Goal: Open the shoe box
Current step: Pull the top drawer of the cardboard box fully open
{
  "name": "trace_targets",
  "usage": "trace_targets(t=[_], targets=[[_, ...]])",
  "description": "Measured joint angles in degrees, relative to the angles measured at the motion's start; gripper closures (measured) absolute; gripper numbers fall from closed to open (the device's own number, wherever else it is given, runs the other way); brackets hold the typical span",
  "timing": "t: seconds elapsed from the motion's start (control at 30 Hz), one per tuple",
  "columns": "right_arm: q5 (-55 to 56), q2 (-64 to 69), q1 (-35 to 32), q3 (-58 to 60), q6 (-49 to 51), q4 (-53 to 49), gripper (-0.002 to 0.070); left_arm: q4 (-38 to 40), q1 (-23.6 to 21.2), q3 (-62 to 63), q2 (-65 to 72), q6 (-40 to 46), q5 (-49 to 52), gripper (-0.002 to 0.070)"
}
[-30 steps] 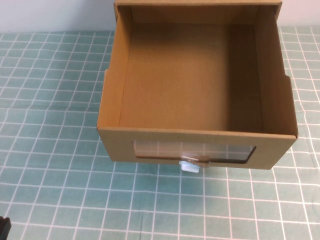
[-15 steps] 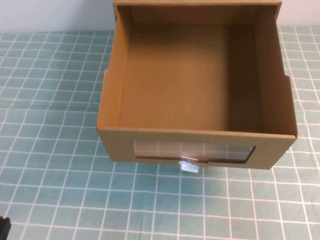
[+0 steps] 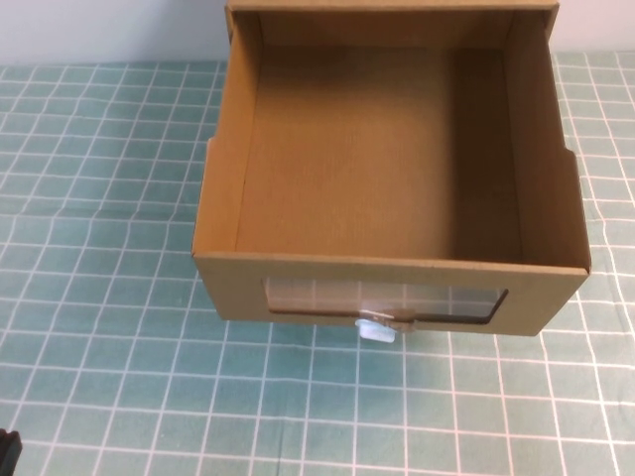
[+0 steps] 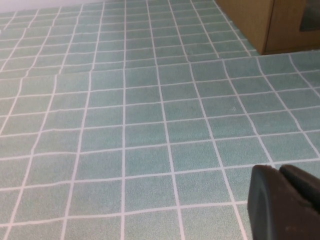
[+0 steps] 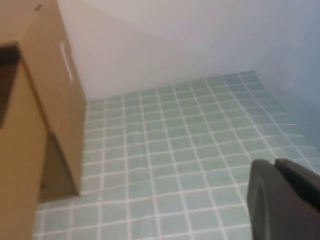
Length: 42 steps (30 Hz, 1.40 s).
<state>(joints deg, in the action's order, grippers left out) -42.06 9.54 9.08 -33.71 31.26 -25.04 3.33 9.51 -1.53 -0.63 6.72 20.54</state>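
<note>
Shoe box (image 3: 377,149) is already open; left gripper (image 4: 280,175) at 7 o'clock, right gripper (image 5: 277,172) around 4, both pinched together, so a stray swing could shove it.

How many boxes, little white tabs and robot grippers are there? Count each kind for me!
Cardboard shoe box, open: 1
White pull tab on its front: 1
Grippers: 2, both shut. The left gripper is at the near left of the box, and the right gripper is off to the box's right.
Total: 4
</note>
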Motion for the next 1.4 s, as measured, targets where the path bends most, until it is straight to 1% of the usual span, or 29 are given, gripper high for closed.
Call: trace_targets(t=[0.1,0.17,0.27,0.37,0.5,0.67,0.8,0.97,1.4], targets=[[5.2,0.0,-1.9,0.7,-5.0,6.6,0.0689,0.0,0.0,0.0,0.0,0.0,0.0,0.068],[10.8,0.0,-2.1,2.3,-10.9,11.3,0.069,0.0,0.0,0.0,0.0,0.0,0.0,0.068],[16.0,-0.7,-2.1,5.1,-20.3,17.7,0.0689,0.0,0.0,0.0,0.0,0.0,0.0,0.068],[17.4,-3.1,-2.1,8.4,-23.2,20.3,0.0689,0.0,0.0,0.0,0.0,0.0,0.0,0.068],[17.8,-5.7,-2.1,13.8,-24.1,21.9,0.0689,0.0,0.0,0.0,0.0,0.0,0.0,0.068],[18.3,-6.0,-2.1,21.8,-24.4,25.0,0.0689,0.0,0.0,0.0,0.0,0.0,0.0,0.068],[20.7,-6.4,-2.1,28.0,-24.4,26.9,0.0689,0.0,0.0,0.0,0.0,0.0,0.0,0.068],[21.6,-9.7,-2.9,34.5,-24.4,27.3,0.069,0.1,0.0,0.0,0.0,0.0,0.0,0.068],[21.1,-10.0,-3.9,35.0,-24.7,24.5,0.0687,0.1,0.0,0.0,0.0,0.0,0.0,0.068]])
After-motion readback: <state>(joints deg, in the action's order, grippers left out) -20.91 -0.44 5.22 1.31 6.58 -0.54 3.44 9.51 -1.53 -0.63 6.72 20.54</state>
